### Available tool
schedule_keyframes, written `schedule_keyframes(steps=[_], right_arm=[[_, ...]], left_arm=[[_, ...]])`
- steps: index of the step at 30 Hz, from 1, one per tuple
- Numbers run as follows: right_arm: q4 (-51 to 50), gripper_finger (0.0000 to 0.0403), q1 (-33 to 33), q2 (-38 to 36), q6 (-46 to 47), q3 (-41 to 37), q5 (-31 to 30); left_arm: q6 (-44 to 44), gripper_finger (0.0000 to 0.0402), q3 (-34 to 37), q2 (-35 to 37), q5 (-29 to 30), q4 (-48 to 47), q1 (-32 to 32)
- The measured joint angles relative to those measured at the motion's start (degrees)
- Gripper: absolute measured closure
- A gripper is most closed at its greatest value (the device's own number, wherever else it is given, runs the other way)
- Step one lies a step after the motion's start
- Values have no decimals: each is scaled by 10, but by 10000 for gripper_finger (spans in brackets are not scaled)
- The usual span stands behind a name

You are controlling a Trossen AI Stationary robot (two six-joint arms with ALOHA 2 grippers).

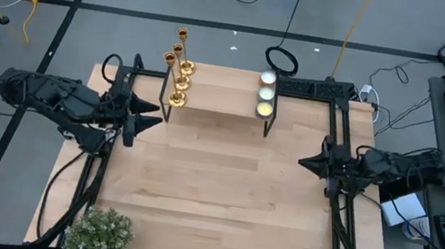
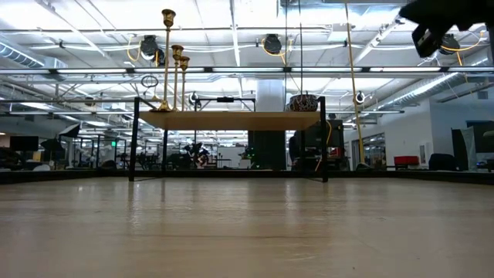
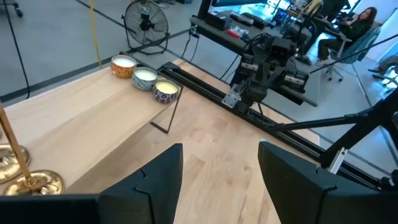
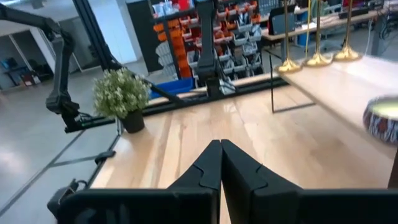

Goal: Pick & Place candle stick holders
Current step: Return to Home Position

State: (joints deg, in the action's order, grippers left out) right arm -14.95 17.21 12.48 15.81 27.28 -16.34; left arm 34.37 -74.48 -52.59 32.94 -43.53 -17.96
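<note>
Here, slim gold candle stick holders point(image 1: 180, 69)

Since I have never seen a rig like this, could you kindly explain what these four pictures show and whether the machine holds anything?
This is a robot with two dark jointed arms at a light wooden table. One picture looks straight down from above, one looks level across the tabletop, and two come from cameras on the arms' wrists. The left claw is open and the right claw is shut; both hover at the table's sides, holding nothing. At the far edge stands a wooden shelf on a black frame. On its left end stand three tall, thin, shiny gold metal candlesticks; on its right end sit three small round candles. A small green potted plant sits at the near left corner.
</note>
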Motion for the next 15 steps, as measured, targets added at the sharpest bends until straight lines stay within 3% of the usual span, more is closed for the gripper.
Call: schedule_keyframes(steps=[15], right_arm=[[84, 403, 0, -117, 54, -167, 16]], left_arm=[[13, 188, 0, -16, 1, -18, 0]])
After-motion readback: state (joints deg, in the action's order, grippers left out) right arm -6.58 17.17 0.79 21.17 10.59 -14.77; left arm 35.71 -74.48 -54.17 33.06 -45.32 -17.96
